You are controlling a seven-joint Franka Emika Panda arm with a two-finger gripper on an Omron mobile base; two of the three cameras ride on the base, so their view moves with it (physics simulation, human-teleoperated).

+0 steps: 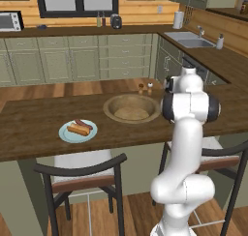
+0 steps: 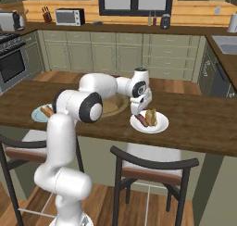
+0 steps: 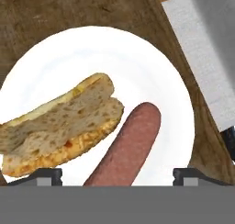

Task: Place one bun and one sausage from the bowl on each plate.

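The gripper (image 2: pixel 140 113) is seen in the centre of the right base view, pointing down just above the left edge of a white plate (image 2: pixel 159 126). In the hand view its two dark fingertips (image 3: pixel 46 176) are spread wide at the bottom edge, with nothing pinched between them. Between and above them a smooth, rounded reddish-brown sausage (image 3: pixel 126 149) lies on the glossy plate, just apart from a bun (image 3: pixel 62 124) on its left. The bun is flat and oblong, with a porous tan face and a golden-orange edge.

The left base view shows what the other views hide or cut off: a wide, thick-rimmed tan wooden bowl (image 1: pixel 112 109) in the centre of the frame, shown with no bun or sausage in it. To its lower left a round light blue plate (image 1: pixel 65 135) is seen carrying a second bun (image 1: pixel 78 130) and a second sausage (image 1: pixel 84 125) side by side. Everything rests on a dark wood-grain counter (image 1: pixel 34 128).
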